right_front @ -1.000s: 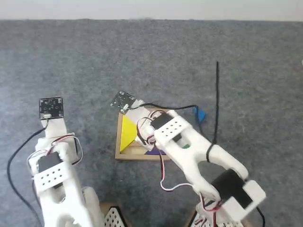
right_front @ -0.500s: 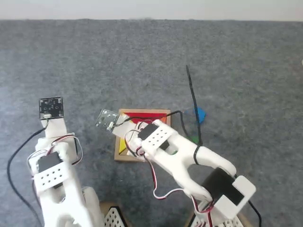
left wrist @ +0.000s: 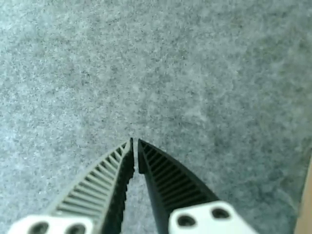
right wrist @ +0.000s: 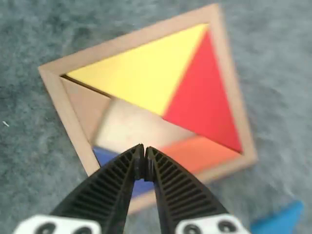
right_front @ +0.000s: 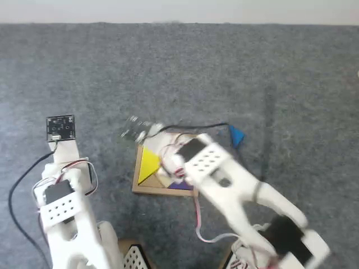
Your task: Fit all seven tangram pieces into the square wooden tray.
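Note:
The square wooden tray (right wrist: 126, 45) holds a yellow triangle (right wrist: 141, 80), a red triangle (right wrist: 204, 97), an orange piece (right wrist: 195, 151) and a dark blue piece (right wrist: 105, 156). Part of its floor is bare wood (right wrist: 124, 126). My right gripper (right wrist: 144, 148) hangs shut and empty above the tray's edge by the dark blue piece. In the high view the right arm (right_front: 205, 159) covers most of the tray (right_front: 162, 190); the yellow triangle (right_front: 148, 163) shows. A loose blue piece (right_front: 236, 135) lies on the carpet beyond the tray's right corner. My left gripper (left wrist: 135, 141) is shut over bare carpet.
Grey carpet covers the whole table. The left arm (right_front: 61, 207) stands at the near left, well apart from the tray. The loose blue piece (right wrist: 280, 222) is just outside the tray's corner. A black cable trails from the right arm.
The right arm rose a little over the tray, its cable whipping along. The tray has shifted slightly towards the front. The left arm has not moved.

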`<act>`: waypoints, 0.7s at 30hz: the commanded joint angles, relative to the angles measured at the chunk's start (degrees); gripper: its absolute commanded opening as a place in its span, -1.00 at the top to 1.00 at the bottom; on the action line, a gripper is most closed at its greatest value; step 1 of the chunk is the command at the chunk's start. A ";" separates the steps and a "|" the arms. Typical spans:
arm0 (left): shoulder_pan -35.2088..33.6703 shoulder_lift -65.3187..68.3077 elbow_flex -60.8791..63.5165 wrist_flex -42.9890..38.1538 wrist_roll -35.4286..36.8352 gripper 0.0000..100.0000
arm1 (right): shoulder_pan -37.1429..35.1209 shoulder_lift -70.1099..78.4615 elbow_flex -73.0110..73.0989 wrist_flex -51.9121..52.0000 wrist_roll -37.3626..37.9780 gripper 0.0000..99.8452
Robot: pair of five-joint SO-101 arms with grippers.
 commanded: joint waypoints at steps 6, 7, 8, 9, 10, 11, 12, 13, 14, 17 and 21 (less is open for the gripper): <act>0.44 0.35 -2.24 -1.32 0.09 0.95 | 4.88 -8.48 16.70 -14.29 -5.10 0.98; 0.97 0.35 -2.24 -1.32 0.00 0.95 | 5.67 -8.40 16.35 -13.67 -5.63 0.98; 1.49 0.44 -2.15 -1.23 -0.09 0.95 | 7.08 -8.57 15.47 -12.53 -5.89 0.98; 1.67 0.44 -1.80 -1.14 -0.26 0.95 | 9.10 -8.84 14.24 -10.59 -5.89 0.97; 1.67 0.35 -1.71 -1.14 -0.97 0.96 | 12.00 -8.75 12.48 -8.66 -5.80 0.94; 1.67 0.35 -1.54 -1.14 -1.32 0.96 | 15.34 -8.31 10.37 -7.25 -5.89 0.90; 1.85 0.35 -1.54 -1.14 -1.41 0.96 | 19.12 -8.04 8.70 -6.55 -5.89 0.86; 1.93 0.35 -1.54 -1.14 -1.41 0.96 | 22.81 -7.43 7.21 -6.20 -5.89 0.82; 1.93 0.35 -1.54 -1.14 -1.41 0.96 | 26.07 -6.37 5.98 -6.20 -5.80 0.79; 1.93 0.35 -1.54 -1.14 -1.49 0.96 | 29.93 -0.22 2.90 -6.64 -5.98 0.75; 1.93 0.35 -1.36 -1.14 -1.49 0.96 | 30.20 11.21 -1.67 -11.56 -5.54 0.68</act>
